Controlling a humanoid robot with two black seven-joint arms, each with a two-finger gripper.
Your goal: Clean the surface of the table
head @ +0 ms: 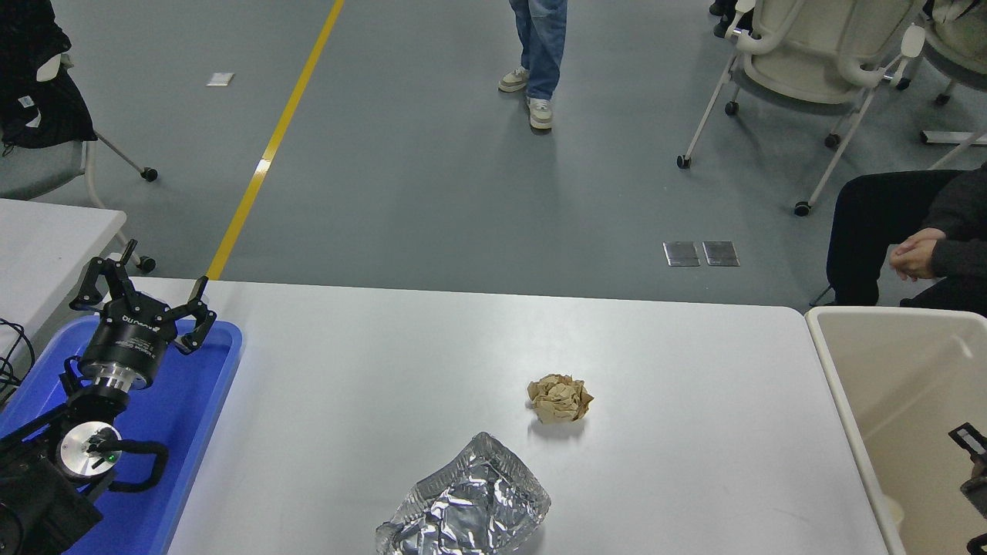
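The white table surface [694,362] carries a crumpled brown paper ball [560,398] near its middle and a crushed sheet of silver foil [466,509] at the front edge. My left gripper [145,287] is parked open and empty over the blue tray at the far left. Only a black sliver of my right gripper [973,462] shows at the right edge, over the beige bin, well right of both pieces of litter. I cannot make out how it stands.
A blue tray [208,401] lies under the left arm. A beige bin [856,401] stands against the table's right end, with something pale low inside it [890,509]. A person sits beyond the bin [917,231]; another stands on the floor [540,46]. Office chairs stand at the back.
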